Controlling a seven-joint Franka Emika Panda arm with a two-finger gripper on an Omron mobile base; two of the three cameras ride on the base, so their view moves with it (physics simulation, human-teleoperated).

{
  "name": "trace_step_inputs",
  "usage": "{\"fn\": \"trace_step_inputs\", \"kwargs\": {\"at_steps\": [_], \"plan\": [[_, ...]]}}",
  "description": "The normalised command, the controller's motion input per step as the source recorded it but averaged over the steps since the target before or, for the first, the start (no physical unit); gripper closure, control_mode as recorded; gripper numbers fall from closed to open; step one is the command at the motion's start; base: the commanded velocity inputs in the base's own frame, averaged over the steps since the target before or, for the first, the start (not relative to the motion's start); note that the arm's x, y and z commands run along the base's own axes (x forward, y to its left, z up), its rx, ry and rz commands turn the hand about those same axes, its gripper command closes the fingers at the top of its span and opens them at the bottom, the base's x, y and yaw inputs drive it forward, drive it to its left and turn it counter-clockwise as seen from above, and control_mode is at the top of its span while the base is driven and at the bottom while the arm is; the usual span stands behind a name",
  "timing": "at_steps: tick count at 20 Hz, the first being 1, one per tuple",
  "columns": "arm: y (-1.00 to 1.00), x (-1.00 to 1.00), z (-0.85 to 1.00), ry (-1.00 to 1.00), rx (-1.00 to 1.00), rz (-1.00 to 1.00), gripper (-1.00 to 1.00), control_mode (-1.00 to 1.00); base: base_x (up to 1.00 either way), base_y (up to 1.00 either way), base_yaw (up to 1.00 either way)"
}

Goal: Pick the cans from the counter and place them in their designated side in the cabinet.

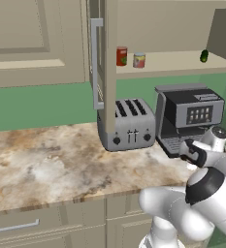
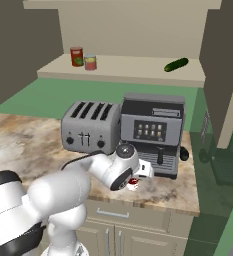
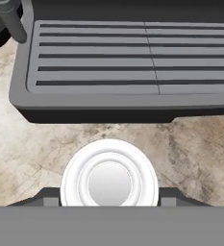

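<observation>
End effector (image 3: 108, 204) closed on a dark-red-and-white can (image 3: 109, 180) on the counter (image 1: 46, 160).
Left base view: toaster (image 1: 127, 125), coffee machine (image 1: 189, 116). Right base view: banded can (image 2: 90, 62) on the cabinet (image 2: 138, 70) shelf. Hand view: can's silvery top between the fingers.

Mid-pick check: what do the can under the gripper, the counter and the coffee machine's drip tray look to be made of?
Can: likely metal, with a pale, smooth lid of raised concentric rings and a soft sheen.
Counter: polished stone, going by the mottled beige-brown veining.
Drip tray: matte grey, slotted; plastic or painted metal, the render leaves it open.
</observation>
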Motion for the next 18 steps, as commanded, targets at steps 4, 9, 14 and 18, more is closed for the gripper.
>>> {"fn": "trace_step_inputs", "kwargs": {"at_steps": [4, 9, 14, 18], "plan": [[-0.16, 0.00, 0.01, 0.00, 0.00, -0.01, 1.00, -1.00, 0.00, 0.00, 0.00], [-0.09, 0.00, 0.16, -0.02, 0.01, -0.01, 1.00, -1.00, 0.00, 0.00, 0.00], [-0.06, -0.02, 0.31, -0.06, 0.03, 0.00, 1.00, -1.00, 0.00, 0.00, 0.00], [-0.01, -0.09, 0.35, -0.09, 0.03, 0.00, 1.00, -1.00, 0.00, 0.00, 0.00]]}}
